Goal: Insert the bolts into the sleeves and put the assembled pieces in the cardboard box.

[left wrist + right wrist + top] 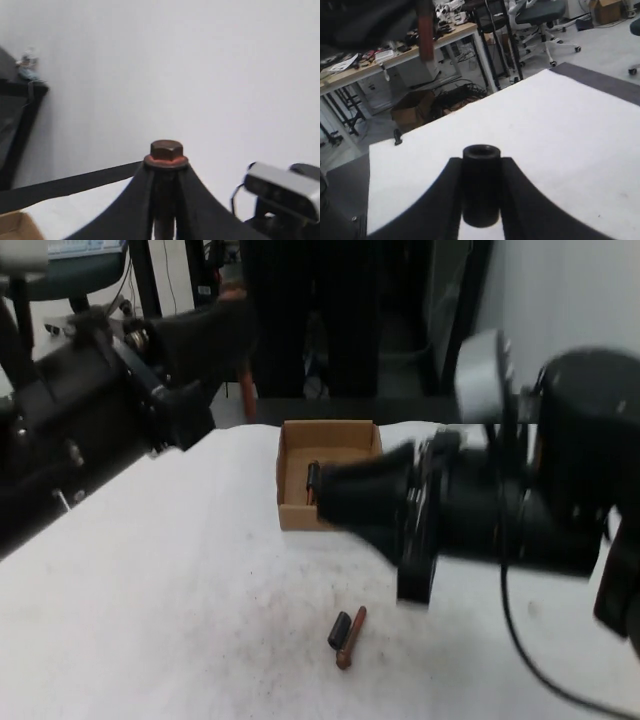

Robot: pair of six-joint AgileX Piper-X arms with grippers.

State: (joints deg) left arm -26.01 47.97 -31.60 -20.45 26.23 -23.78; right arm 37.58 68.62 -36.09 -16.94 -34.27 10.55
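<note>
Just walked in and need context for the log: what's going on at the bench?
Mid-assembly. The left end effector is shut on a rusty hex-head bolt, and the right end effector is shut on a black sleeve. The two are held apart, not yet mated. A spare bolt and spare sleeve lie side by side on the white bench. The cardboard box behind them holds something dark, possibly a finished piece.

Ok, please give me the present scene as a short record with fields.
left claw: shut on a rusty hex-head bolt
right claw: shut on a black sleeve
cardboard box: on the white bench, a dark piece inside
spare parts: loose sleeve and loose bolt side by side, nearer the arms than the box
status: held parts not yet joined
</note>
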